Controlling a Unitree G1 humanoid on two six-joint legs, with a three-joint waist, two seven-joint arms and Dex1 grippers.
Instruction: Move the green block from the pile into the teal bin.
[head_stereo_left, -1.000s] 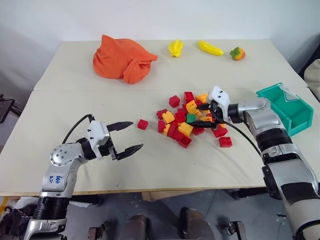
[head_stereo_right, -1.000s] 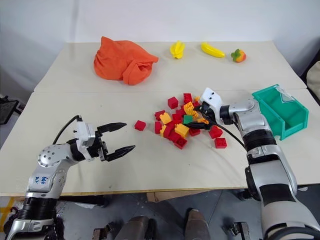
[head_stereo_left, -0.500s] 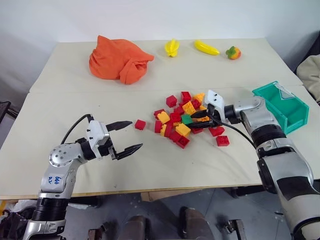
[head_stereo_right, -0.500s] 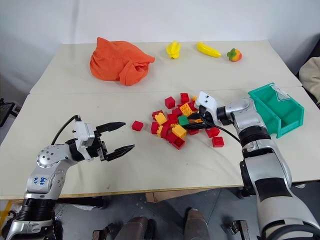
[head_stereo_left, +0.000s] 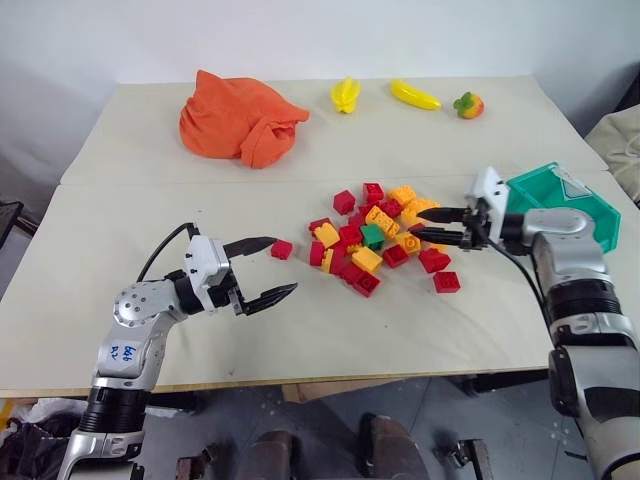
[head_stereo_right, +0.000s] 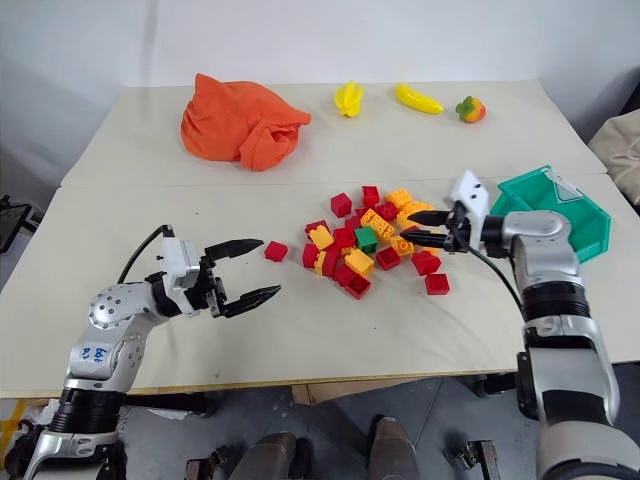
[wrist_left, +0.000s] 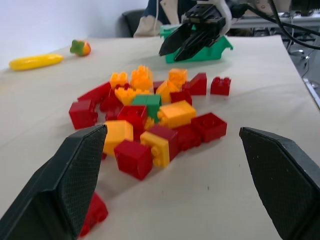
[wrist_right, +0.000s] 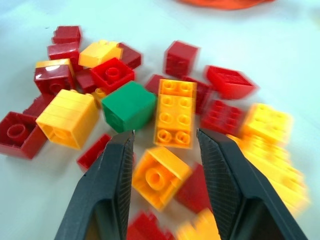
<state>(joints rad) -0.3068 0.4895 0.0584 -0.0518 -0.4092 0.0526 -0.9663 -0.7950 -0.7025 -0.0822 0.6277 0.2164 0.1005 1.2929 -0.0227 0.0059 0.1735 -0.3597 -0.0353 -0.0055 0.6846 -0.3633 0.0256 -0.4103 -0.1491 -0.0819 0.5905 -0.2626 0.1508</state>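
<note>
The green block (head_stereo_left: 373, 236) lies in the middle of the pile (head_stereo_left: 378, 238) of red and yellow-orange bricks on the desk, tipped so a smooth face shows, touching bricks all round. The teal bin (head_stereo_left: 565, 197) stands on the desk near the pile's right side, apart from it, tilted.

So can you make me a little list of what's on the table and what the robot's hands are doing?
green block: in the pile, not held
pile: red and yellow-orange bricks mid-table
teal bin: at the table's right edge, beside the right arm
right gripper: partly open, empty, at the pile's right side, pointing at it
left gripper: open, empty, left of the pile
orange cloth: bunched at the back left
toy fruit: two yellow pieces and a small orange one along the back
</note>
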